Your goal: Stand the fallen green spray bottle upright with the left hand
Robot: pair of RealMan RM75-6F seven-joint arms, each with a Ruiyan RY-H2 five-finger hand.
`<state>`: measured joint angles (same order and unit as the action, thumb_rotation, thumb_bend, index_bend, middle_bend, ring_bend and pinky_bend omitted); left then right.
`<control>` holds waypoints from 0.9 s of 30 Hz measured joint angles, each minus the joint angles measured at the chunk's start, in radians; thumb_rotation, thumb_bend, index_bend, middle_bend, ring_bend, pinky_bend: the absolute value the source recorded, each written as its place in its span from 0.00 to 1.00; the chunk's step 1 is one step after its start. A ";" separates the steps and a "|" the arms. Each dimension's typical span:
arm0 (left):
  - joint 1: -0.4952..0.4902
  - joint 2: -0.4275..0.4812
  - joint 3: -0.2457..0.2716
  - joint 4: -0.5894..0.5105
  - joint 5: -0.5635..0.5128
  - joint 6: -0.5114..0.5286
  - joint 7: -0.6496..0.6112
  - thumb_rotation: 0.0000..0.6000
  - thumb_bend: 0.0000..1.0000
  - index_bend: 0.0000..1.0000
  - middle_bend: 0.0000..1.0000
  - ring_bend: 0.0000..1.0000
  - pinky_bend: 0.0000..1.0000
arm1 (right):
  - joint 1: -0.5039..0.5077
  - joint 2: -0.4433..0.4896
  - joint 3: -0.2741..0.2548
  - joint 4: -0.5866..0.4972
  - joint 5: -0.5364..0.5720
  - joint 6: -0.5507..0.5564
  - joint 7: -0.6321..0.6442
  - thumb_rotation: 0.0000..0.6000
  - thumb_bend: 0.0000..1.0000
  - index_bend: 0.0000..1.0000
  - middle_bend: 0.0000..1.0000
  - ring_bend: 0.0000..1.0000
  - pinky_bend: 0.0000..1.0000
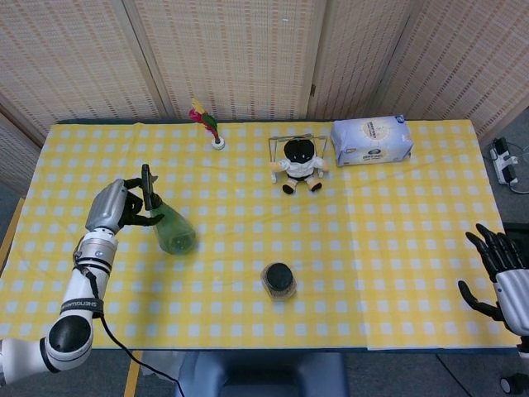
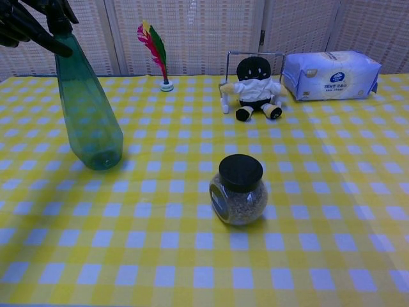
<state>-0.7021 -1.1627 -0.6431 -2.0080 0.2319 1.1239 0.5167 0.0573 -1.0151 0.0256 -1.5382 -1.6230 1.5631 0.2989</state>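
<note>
From the head view, the left hand is wrapped around the black sprayer top of the green spray bottle, which stands at about nine o'clock on the yellow checked surface, its base planted toward the middle and its neck tilted slightly back toward the hand. The right hand hangs off the surface's edge at about four o'clock, fingers spread and holding nothing. A dark-lidded jar sits near six o'clock, a plush doll and a tissue pack toward twelve to one o'clock. In the chest view, the bottle is nearly upright at ten o'clock, base apparently on the cloth, dark fingers closed on its head at the frame's top corner; a feathered shuttlecock stands behind. The step in hand looks like the settling stage: the next move calls for squaring the bottle vertical, then loosening the grip gently so it does not topple.
</note>
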 measured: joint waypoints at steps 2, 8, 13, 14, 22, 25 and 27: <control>-0.006 0.018 0.014 0.017 -0.015 -0.024 -0.027 1.00 0.35 0.94 1.00 1.00 1.00 | 0.000 0.000 0.000 0.001 0.001 -0.001 0.001 1.00 0.43 0.00 0.00 0.00 0.00; -0.023 0.029 0.054 0.030 0.006 -0.031 -0.075 1.00 0.35 0.94 1.00 1.00 1.00 | 0.001 0.001 0.000 0.002 0.001 -0.002 0.004 1.00 0.43 0.00 0.00 0.00 0.00; -0.033 0.040 0.085 0.029 0.030 -0.035 -0.097 1.00 0.35 0.87 1.00 1.00 1.00 | -0.001 0.002 -0.002 0.000 -0.002 0.001 -0.001 1.00 0.43 0.00 0.00 0.00 0.00; -0.034 0.043 0.090 0.028 0.039 -0.036 -0.105 1.00 0.35 0.84 1.00 1.00 1.00 | -0.001 0.002 -0.002 -0.001 -0.002 0.003 -0.002 1.00 0.43 0.00 0.00 0.00 0.00; -0.036 0.061 0.129 0.023 0.092 -0.047 -0.161 1.00 0.35 0.67 1.00 1.00 1.00 | -0.005 -0.001 -0.004 -0.005 -0.005 0.008 -0.011 1.00 0.43 0.00 0.00 0.00 0.00; -0.040 0.067 0.143 0.022 0.098 -0.050 -0.175 1.00 0.34 0.62 1.00 1.00 1.00 | -0.007 0.000 -0.004 -0.005 -0.003 0.010 -0.010 1.00 0.43 0.00 0.00 0.00 0.00; -0.045 0.070 0.152 0.022 0.097 -0.053 -0.181 1.00 0.34 0.60 1.00 1.00 1.00 | -0.007 0.001 -0.004 -0.005 -0.002 0.009 -0.009 1.00 0.43 0.00 0.00 0.00 0.00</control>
<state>-0.7473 -1.0922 -0.4913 -1.9864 0.3290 1.0708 0.3355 0.0507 -1.0144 0.0221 -1.5436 -1.6252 1.5719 0.2894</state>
